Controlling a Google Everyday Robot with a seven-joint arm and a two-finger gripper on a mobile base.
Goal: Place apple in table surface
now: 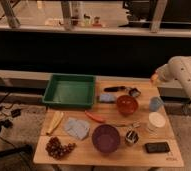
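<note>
2 bowls [127, 104], 1 tray [70, 77], 1 carrot [95, 117], 1 apple [152, 78] (prob.) in 1 gripper [155, 76] by table [114, 155] far corner

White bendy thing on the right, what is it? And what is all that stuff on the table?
That is a robot's arm. There is one camera, looking down at the wooden table from above. At the arm's tip is its gripper, a hand with two fingers. It is up by the table's far right corner, shut on a small yellow-orange apple. On the table lie a green tray, an orange-red bowl, a purple bowl, a carrot, a banana, grapes, a blue cloth and a black phone.
</note>
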